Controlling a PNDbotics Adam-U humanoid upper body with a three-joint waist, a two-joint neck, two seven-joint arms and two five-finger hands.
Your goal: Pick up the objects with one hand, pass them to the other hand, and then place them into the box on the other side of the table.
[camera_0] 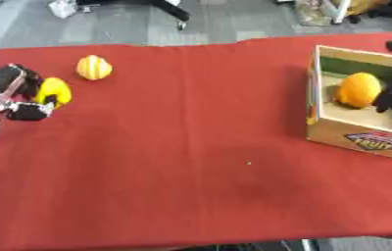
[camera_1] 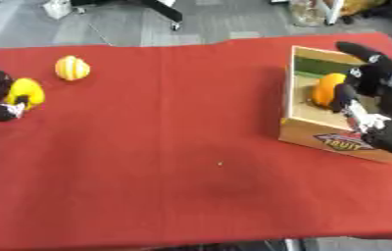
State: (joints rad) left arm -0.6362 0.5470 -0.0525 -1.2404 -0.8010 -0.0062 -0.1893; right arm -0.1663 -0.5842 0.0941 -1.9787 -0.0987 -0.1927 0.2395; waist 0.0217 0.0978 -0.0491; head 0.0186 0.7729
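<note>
Fingers of the left hand (camera_0: 15, 95) curl round a yellow object (camera_0: 55, 90) at the left edge of the red-clothed surface (camera_0: 191, 147). A yellow striped object (camera_0: 94, 67) lies just beyond. Far right, the right hand (camera_1: 375, 93) hangs over the cardboard box (camera_1: 332, 139), fingers relaxed beside an orange object (camera_0: 358, 89) inside.

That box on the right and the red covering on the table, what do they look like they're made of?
The box looks like cardboard: matte tan walls with thin, straight-cut edges and a printed label on the front. It holds an orange fruit, smooth enough that it may be plastic, though I can't tell. The red covering looks like cloth: flat, dull, without shine, and faintly mottled.
</note>
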